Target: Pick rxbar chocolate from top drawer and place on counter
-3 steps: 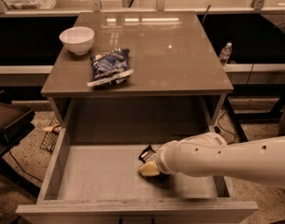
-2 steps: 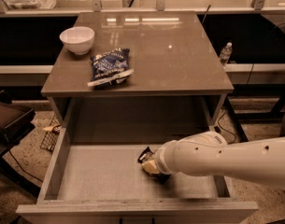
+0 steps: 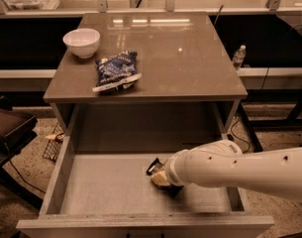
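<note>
The top drawer is pulled open below the counter. My white arm reaches in from the right, and my gripper is low over the drawer floor, right of the middle. The rxbar chocolate, a small wrapper with dark ends, shows at the gripper's upper left and below it, right against it. The middle of the bar is partly hidden by the gripper.
A white bowl and a blue-and-white crinkled bag sit on the counter's left half. A small bottle stands beyond the counter's right edge. A dark object is on the floor at the left.
The gripper has stayed low in the drawer at the bar, shifting only slightly. The bar's dark end still shows at its upper left.
</note>
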`<state>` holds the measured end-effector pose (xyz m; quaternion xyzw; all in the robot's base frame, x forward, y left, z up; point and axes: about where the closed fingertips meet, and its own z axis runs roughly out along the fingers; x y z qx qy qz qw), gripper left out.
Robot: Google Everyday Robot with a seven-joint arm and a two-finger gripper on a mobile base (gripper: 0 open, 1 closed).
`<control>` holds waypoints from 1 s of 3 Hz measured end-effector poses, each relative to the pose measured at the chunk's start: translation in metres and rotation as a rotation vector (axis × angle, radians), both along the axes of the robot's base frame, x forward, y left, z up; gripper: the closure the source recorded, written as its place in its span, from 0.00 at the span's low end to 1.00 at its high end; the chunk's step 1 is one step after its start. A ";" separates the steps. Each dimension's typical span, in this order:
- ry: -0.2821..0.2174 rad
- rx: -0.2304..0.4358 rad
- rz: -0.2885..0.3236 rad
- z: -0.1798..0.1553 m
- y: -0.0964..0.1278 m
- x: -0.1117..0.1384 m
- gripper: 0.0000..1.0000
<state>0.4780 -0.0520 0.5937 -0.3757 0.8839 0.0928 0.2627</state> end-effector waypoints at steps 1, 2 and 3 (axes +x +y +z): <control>0.005 0.044 0.001 0.013 0.009 0.006 1.00; -0.017 0.117 -0.015 0.074 0.000 0.027 1.00; -0.046 0.152 -0.015 0.149 -0.012 0.054 1.00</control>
